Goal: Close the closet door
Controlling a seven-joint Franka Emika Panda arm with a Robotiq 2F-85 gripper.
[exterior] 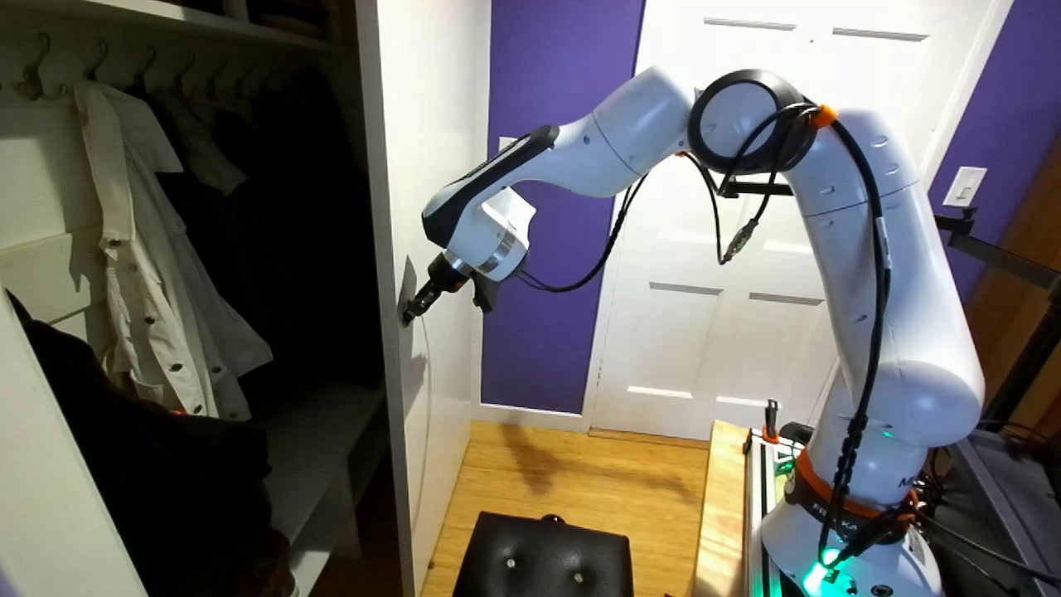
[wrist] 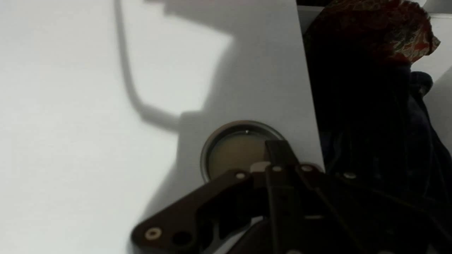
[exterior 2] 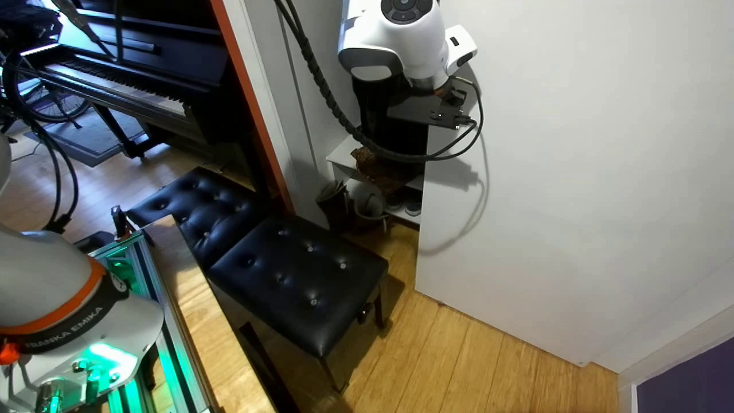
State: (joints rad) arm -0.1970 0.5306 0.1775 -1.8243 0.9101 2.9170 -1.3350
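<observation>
Now, closet door (exterior: 448, 207): standing open, upright, with the closet (exterior: 41, 199) exposed beside its edge.
Round pull (wrist: 229, 155): a metal-rimmed recess in the door's face, close to that edge, partly covered by the gripper (wrist: 276, 156).
Gripper: fingers brought together, tips over the right part of the round pull in the wrist view (whether they press on it, I cannot tell).
Arm (exterior: 613, 137): stretched from the tabletop (exterior 2: 212, 332) across to the closet door, wrist angled down; cables (exterior 2: 328, 94) loop beneath it.
Shadow (wrist: 254, 70): cast by wrist and cable on the closet door's face.
Jacket (exterior: 153, 274): white, hanging from a row of hooks (exterior: 33, 75) inside the closet, next to darker clothes (exterior: 224, 249) (too dim to sort apart).
Padded seats (exterior 2: 304, 275): black, tufted, a pair side by side next to the tabletop in an exterior view.
Purple wall (exterior: 543, 348): behind the arm, between the closet door and a white panelled door (exterior: 713, 356).
</observation>
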